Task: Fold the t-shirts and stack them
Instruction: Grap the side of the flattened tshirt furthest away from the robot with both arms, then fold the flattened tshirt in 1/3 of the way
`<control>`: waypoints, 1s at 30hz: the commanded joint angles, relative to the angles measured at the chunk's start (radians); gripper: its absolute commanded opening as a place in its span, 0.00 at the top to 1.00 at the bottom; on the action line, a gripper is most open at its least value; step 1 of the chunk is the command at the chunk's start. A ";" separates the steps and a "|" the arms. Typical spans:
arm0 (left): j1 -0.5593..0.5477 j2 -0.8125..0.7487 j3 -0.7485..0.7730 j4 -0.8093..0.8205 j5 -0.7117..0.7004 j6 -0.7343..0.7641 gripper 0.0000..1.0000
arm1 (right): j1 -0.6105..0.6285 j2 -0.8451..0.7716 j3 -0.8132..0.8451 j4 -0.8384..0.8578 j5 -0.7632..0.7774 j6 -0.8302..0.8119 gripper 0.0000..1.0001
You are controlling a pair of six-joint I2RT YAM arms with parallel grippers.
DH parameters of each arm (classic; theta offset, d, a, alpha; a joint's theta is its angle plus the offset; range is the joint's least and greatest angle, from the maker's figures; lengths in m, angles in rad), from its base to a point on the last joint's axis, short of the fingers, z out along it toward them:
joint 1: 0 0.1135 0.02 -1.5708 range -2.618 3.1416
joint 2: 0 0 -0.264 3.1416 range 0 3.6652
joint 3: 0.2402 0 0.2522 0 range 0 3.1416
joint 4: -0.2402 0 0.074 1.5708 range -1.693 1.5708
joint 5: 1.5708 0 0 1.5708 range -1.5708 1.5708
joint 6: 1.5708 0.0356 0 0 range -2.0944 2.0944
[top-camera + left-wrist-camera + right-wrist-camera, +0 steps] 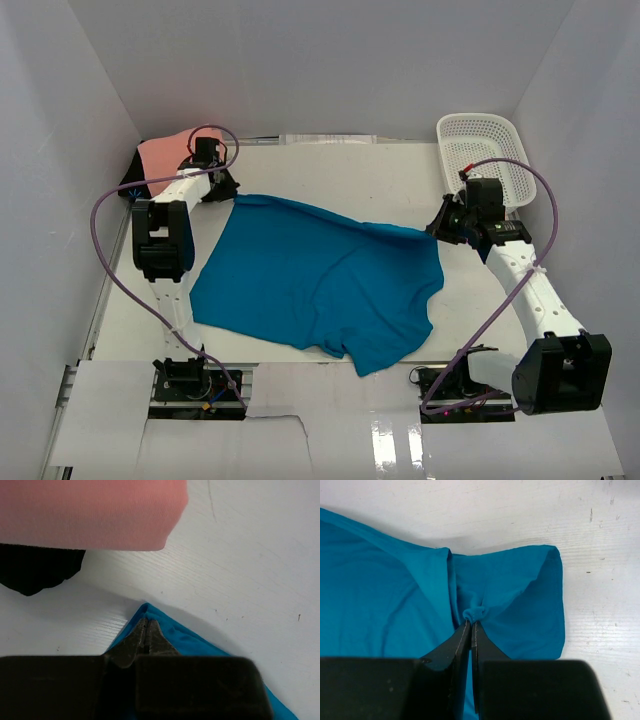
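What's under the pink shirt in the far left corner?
A black cloth pokes out from beneath the pink shirt, lying on the table. How far it extends underneath is hidden.

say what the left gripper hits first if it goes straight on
Probably the folded pink shirt, past a strip of bare table; how high the left gripper rides is unclear.

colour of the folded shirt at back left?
The folded shirt is pink; it shows best in the left wrist view.

White arms (530,285) with black joints (163,238), dark tapered fingers (456,652), looping purple cables (104,255).
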 commanded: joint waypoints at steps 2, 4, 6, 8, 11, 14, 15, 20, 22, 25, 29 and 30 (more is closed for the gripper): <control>0.004 -0.126 -0.006 0.011 -0.026 -0.006 1.00 | 0.006 -0.039 -0.022 -0.029 0.001 -0.001 0.92; 0.004 -0.128 0.000 0.006 -0.029 -0.002 1.00 | 0.008 -0.049 -0.038 -0.031 -0.002 0.000 0.92; 0.004 -0.128 0.007 0.003 -0.032 -0.002 1.00 | 0.009 -0.069 -0.054 -0.034 -0.004 0.002 0.92; 0.004 -0.132 0.009 0.002 -0.032 -0.005 1.00 | 0.009 -0.088 -0.062 -0.038 0.001 0.002 0.92; 0.004 -0.141 0.003 0.000 -0.029 -0.012 1.00 | 0.009 -0.106 -0.068 -0.052 -0.001 0.000 0.92; 0.004 -0.155 -0.009 -0.002 -0.035 -0.014 1.00 | 0.009 -0.122 -0.067 -0.064 -0.004 -0.001 0.92; 0.004 -0.160 -0.016 -0.005 -0.038 -0.017 1.00 | 0.009 -0.125 -0.067 -0.071 -0.005 -0.001 0.92; 0.004 -0.171 -0.022 -0.015 -0.045 -0.023 1.00 | 0.012 -0.161 -0.068 -0.094 -0.016 -0.003 0.92; 0.004 -0.175 -0.025 -0.020 -0.050 -0.025 1.00 | 0.012 -0.172 -0.074 -0.104 -0.015 0.000 0.92; 0.004 -0.187 -0.032 -0.026 -0.053 -0.029 1.00 | 0.017 -0.186 -0.084 -0.114 -0.019 0.000 0.92; 0.004 -0.198 -0.025 -0.037 -0.059 -0.028 1.00 | 0.020 -0.206 -0.107 -0.118 -0.024 0.002 0.92; 0.004 -0.198 -0.023 -0.043 -0.061 -0.028 1.00 | 0.022 -0.212 -0.111 -0.120 -0.025 0.002 0.92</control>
